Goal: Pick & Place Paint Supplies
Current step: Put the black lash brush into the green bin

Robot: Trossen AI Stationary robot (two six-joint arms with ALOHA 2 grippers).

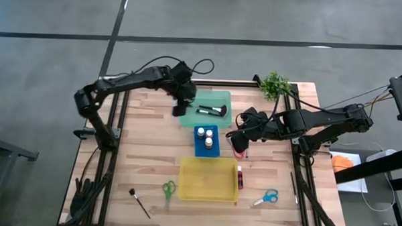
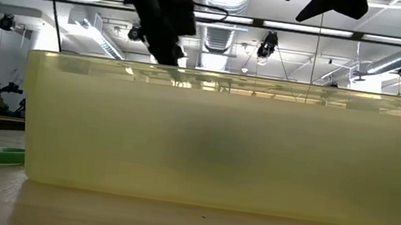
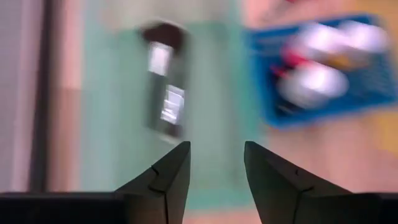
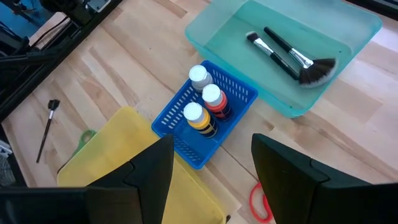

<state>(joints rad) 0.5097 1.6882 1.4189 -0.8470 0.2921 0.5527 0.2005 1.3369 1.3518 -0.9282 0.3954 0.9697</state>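
Yellow tray (image 1: 207, 180) sits empty by the worktop's front edge. Left gripper (image 1: 179, 109) hangs open over the green tray (image 1: 218, 99), which holds two brushes (image 4: 287, 55). Right gripper (image 1: 232, 139), open too, hovers beside the blue tray (image 1: 206, 151) with three paint bottles (image 4: 203, 102).

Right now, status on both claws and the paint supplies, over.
Left claw open, empty, over the green tray. Right claw open, empty, near red scissors. Two brushes in green tray, three bottles in blue basket. Nothing blocking.
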